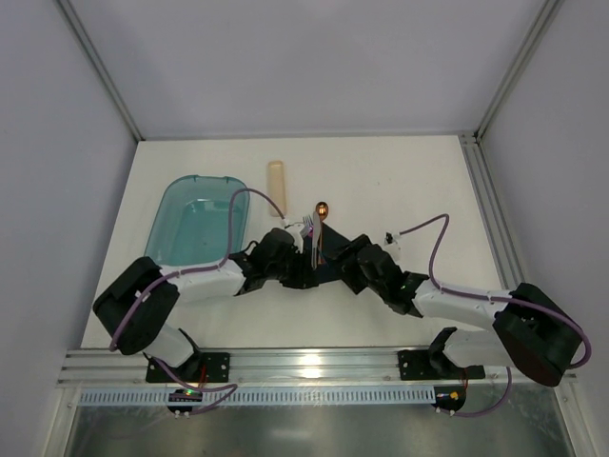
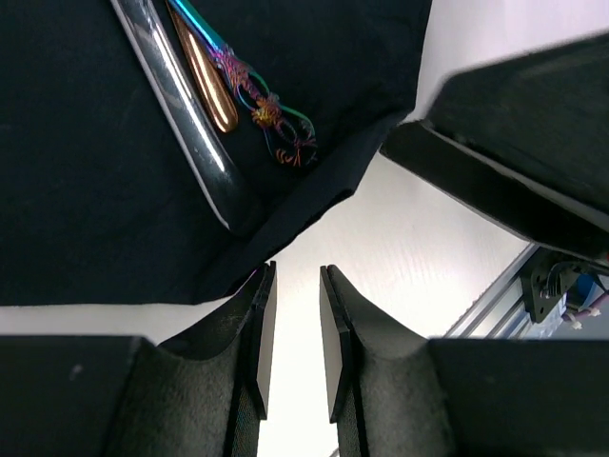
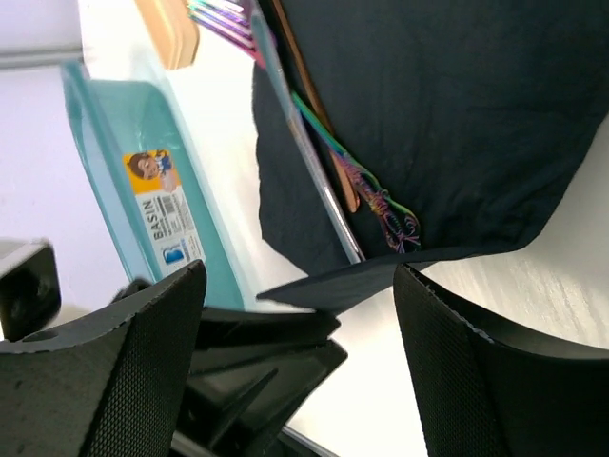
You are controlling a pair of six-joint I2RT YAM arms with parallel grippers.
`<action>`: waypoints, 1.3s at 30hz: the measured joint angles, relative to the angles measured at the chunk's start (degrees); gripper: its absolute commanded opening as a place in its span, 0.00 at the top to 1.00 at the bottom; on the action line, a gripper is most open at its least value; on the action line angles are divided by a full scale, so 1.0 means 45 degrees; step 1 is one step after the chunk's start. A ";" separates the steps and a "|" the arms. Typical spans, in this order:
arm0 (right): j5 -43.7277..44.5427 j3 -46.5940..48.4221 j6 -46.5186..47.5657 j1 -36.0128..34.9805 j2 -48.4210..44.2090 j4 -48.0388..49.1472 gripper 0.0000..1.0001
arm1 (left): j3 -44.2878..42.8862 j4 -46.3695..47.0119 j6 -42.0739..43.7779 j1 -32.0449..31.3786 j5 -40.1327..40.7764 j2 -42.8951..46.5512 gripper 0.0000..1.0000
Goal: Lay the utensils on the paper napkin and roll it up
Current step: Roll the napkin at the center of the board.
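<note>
The dark navy paper napkin lies at the table's middle between both grippers. The utensils lie on it side by side, with the copper spoon's bowl and fork tines past its far edge. The left wrist view shows a silver handle, a copper handle and a rainbow-coloured handle on the napkin. My left gripper is narrowly open at the napkin's near edge, with nothing between its fingers. My right gripper is wide open, and the napkin's near edge is lifted in front of it.
A translucent teal plastic tub stands at the left and shows in the right wrist view. A pale wooden handle lies behind the napkin. The aluminium rail runs along the near edge. My left gripper shows in the right wrist view.
</note>
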State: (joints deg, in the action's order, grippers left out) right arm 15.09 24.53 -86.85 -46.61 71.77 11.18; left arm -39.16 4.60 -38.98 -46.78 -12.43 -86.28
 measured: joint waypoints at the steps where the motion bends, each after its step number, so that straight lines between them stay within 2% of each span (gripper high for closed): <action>1: -0.0112 -0.0053 0.0267 0.0058 -0.0248 -0.0010 0.22 | -0.0097 0.0010 0.0005 0.0000 0.0058 -0.0078 0.72; 3: -0.0534 -0.0097 0.1297 0.0296 -0.0831 -0.0058 0.26 | -0.0321 0.0019 0.0019 0.0000 0.0165 -0.0272 0.71; 6: -0.1817 -0.0083 0.3521 0.1083 -0.1486 0.0005 0.47 | -0.0733 0.0019 0.0068 0.0000 0.0359 -0.0685 0.71; 8: -0.3254 0.0301 0.5838 0.2239 -0.1462 -0.0228 0.58 | -0.0976 0.0000 0.0102 0.0005 0.0481 -0.0942 0.71; 11: -0.4974 0.1622 0.9083 0.3653 -0.1001 -0.1404 0.67 | -0.1258 -0.0044 0.0160 0.0000 0.0588 -0.1239 0.71; 16: -0.7242 0.4449 1.4596 0.4201 0.0049 -0.3512 0.65 | -0.1350 -0.0136 0.0350 0.0000 0.0840 -0.1341 0.71; 21: -0.9301 0.5678 1.7578 0.4240 0.2205 -0.4235 0.51 | -0.1506 -0.0228 0.0437 0.0000 0.0991 -0.1438 0.70; 22: -0.9573 0.5736 1.7966 0.4240 0.2671 -0.4401 0.48 | -0.1506 -0.0228 0.0437 0.0000 0.1005 -0.1443 0.70; 25: -1.0156 0.5741 1.8889 0.4240 0.3589 -0.5051 0.48 | -0.1506 -0.0253 0.0442 0.0000 0.1078 -0.1443 0.70; 29: -1.0632 0.5765 1.9671 0.4240 0.3725 -0.5362 0.47 | -0.1506 -0.0291 0.0471 0.0000 0.1103 -0.1438 0.70; 39: -1.0695 0.7004 2.0507 0.3614 0.5357 -0.5663 0.50 | -0.1506 -0.0442 0.0631 0.0000 0.1292 -0.1433 0.70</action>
State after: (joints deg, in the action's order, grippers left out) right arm -33.04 56.05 5.43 -30.35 95.88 -14.31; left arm -45.93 2.61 -36.14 -46.78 -6.61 -92.73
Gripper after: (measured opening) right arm 0.507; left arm 0.304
